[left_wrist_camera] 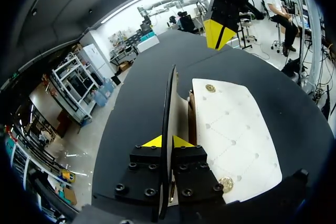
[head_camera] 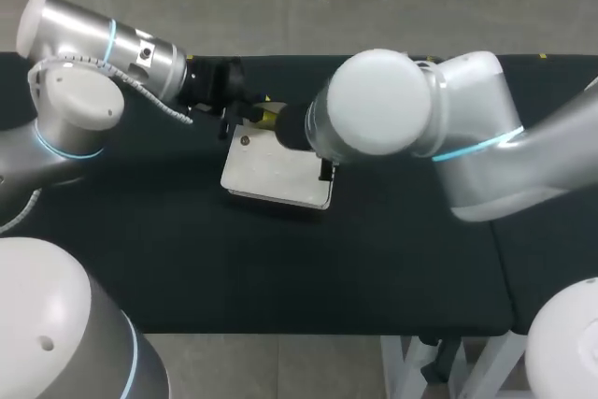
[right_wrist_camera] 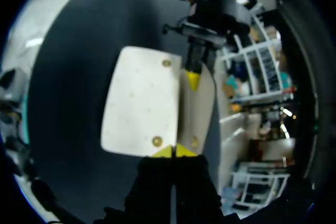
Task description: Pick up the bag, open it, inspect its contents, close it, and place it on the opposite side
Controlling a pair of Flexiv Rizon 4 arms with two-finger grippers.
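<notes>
Just above centre of the head view, my white bag [head_camera: 276, 175] lies on the black surface [head_camera: 374, 259], its flap [right_wrist_camera: 202, 108] lifted, with my left tool [left_wrist_camera: 167, 141] pinching that flap's edge.

There is one bag [head_camera: 276, 175] and one table [head_camera: 374, 268]. The grippers number two: left gripper [left_wrist_camera: 167, 141] and right gripper [right_wrist_camera: 173, 151].

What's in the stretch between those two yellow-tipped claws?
The white bag's flap, held up on edge, reaches into it from the left gripper but is free of the right gripper. Both wrist views show this.
</notes>
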